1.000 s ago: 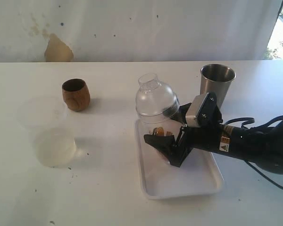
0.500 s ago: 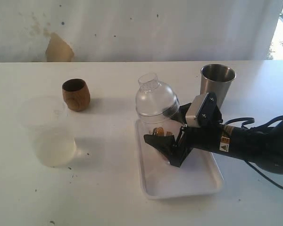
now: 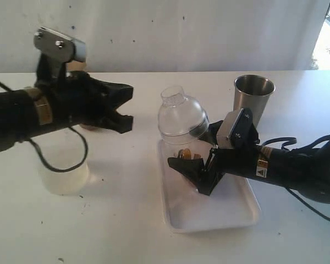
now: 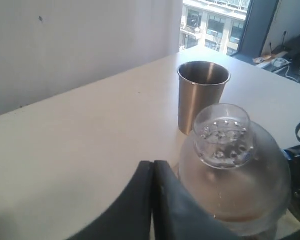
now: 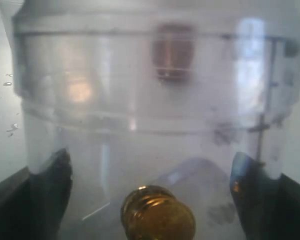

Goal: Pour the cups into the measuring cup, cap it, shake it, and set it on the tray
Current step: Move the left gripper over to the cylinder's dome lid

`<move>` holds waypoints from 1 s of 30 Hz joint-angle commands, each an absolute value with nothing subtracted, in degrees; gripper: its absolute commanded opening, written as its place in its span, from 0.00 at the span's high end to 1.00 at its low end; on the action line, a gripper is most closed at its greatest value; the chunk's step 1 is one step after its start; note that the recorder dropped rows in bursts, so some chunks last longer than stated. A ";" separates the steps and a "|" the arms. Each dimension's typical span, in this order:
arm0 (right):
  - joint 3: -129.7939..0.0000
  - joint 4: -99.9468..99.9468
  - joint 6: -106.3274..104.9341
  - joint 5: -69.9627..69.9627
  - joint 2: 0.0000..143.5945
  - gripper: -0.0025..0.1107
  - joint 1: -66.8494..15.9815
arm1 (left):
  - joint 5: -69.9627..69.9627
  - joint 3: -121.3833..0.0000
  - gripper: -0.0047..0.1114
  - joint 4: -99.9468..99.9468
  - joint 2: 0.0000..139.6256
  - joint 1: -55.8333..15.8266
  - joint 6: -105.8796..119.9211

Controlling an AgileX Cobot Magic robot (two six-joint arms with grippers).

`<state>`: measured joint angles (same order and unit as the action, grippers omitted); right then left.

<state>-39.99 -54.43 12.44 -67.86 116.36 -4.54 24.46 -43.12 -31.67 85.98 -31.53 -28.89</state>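
Two grippers are in view. The right gripper (image 3: 188, 147) grasps the measuring cup (image 5: 140, 125). Its jaws stand wide, with one finger (image 5: 52, 172) against each side wall and the clear cylinder filling the gap between them. The cup is held tilted to the left above the tray (image 3: 209, 217), which lies directly beneath this gripper. The cap (image 3: 181, 116) sits on the cup just above the jaws, neck up. Brown-gold bits (image 3: 185, 153) show through the wall low between the fingers; I cannot tell what they are. The left gripper (image 3: 126, 107) is clenched, fingers pressed together with nothing between them. It hovers above the table (image 3: 126, 220), apart from the cap, which lies ahead of its tips. The steel tumbler (image 3: 254, 94) stands on the table beyond the cap from the left gripper and behind the right gripper. A frosted cup (image 3: 63, 177) stands under the left arm, behind its gripper.
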 commanded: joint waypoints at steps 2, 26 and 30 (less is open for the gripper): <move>-39.88 -54.45 12.22 -69.96 115.57 0.98 -4.57 | 22.73 -49.67 0.96 -26.49 95.68 -32.70 -30.39; -39.88 -52.15 16.92 -64.08 115.57 0.56 -4.57 | 25.94 -56.79 0.96 -26.49 103.65 -41.32 -31.69; -39.88 -51.40 19.71 -62.79 115.57 0.26 -4.47 | 25.65 -56.79 0.96 -24.49 103.46 -41.32 -29.28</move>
<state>-39.88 -52.39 18.04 -65.08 115.77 -4.54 29.00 -57.22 -24.12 102.63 -40.11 -30.77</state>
